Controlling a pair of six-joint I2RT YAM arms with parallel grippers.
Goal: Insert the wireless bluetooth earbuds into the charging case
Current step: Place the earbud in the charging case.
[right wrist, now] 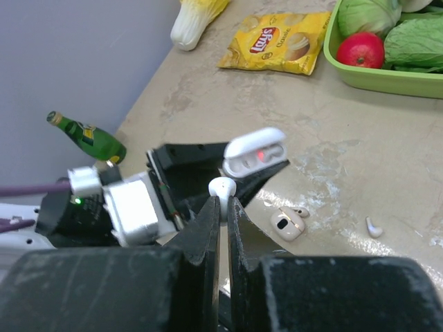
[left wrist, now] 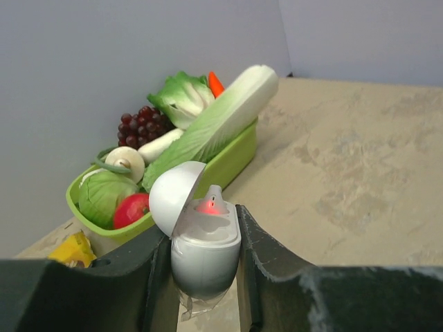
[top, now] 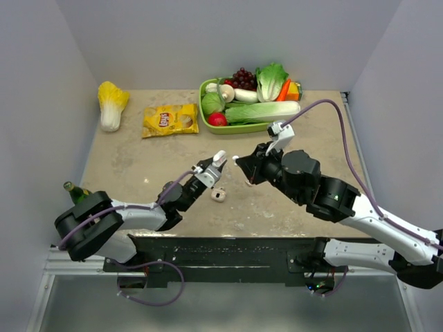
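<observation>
White earbud (right wrist: pixel 222 187): rounded head pokes out past tips of right gripper (right wrist: pixel 223 206). Jaws pressed together on it, rest of bud hidden between fingers (right wrist: pixel 206 235). Held in air just short of charging case (right wrist: pixel 256 153), not touching. Long axis judged to run along the fingers, head leading twd case. Stem end not visible, so can't confirm.

Charging case: pinched across its body by left gripper (left wrist: pixel 205 243), clear of table (top: pixel 138 159). Open, lid (left wrist: pixel 173 197) hinged back. Long axis lies crosswise in rt wrist view, right end slightly raised. Open face turned twd the bud. Red light glows inside, w/ a pale shape beside it in lft wrist view. Can't tell if that is a seated bud.

Risks, as judged:
- Bud tiny, gripped at extreme tips. Slight twist or side load on contact could flick it out.
- Alignment approx only. Entry at wrong angle would jam on well rim.
- Case unsupported from below. A push may rotate it in the grip or knock lid shut.
- If lit well is occupied, aiming there fails.

Elsewhere on table: small white-and-tan piece (right wrist: pixel 287 223) and white bit (right wrist: pixel 374 227) lie near the work area, unidentified. Chips bag (right wrist: pixel 277 43) and green tray (right wrist: pixel 387 79) sit side by side.
</observation>
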